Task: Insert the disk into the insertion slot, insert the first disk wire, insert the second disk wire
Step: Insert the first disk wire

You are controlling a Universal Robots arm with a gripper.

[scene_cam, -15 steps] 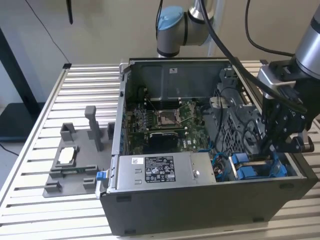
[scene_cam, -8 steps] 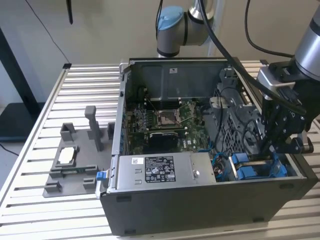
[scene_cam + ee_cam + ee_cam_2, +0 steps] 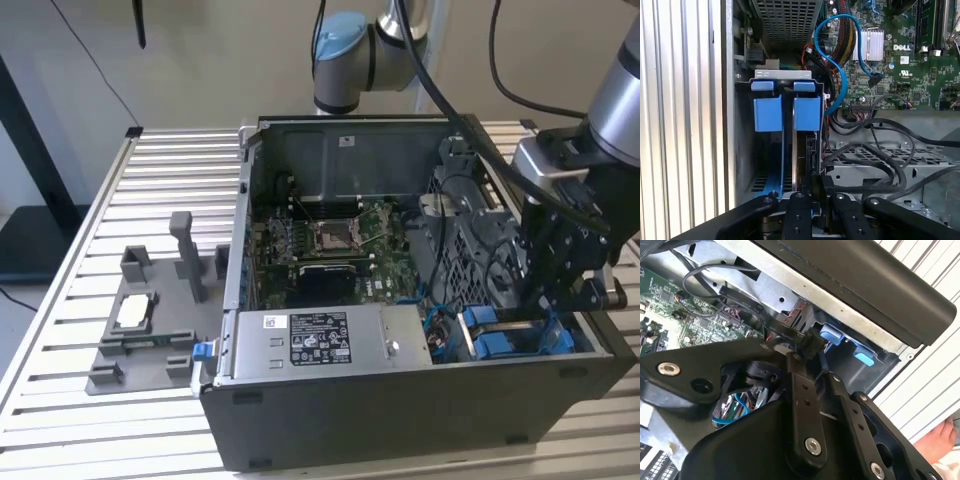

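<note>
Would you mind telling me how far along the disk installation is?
The disk looks seated in the insertion slot, its blue carrier tab at the mouth. In hand: the end effector pinches a black wire connector by the disk's edge. Left: I cannot tell whether either wire is plugged in yet.

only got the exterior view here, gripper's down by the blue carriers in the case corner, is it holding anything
Observer: Yes, in the second wrist view the gripper pinches a black connector with a cable running off it.
Operator: is the disk in the slot
Observer: In the first wrist view the disk sits edge-on in the insertion slot, its blue carrier tab at one end.
Operator: connector plugged in
Observer: It's right at the disk's exposed end; I can't tell if it is seated.
</note>
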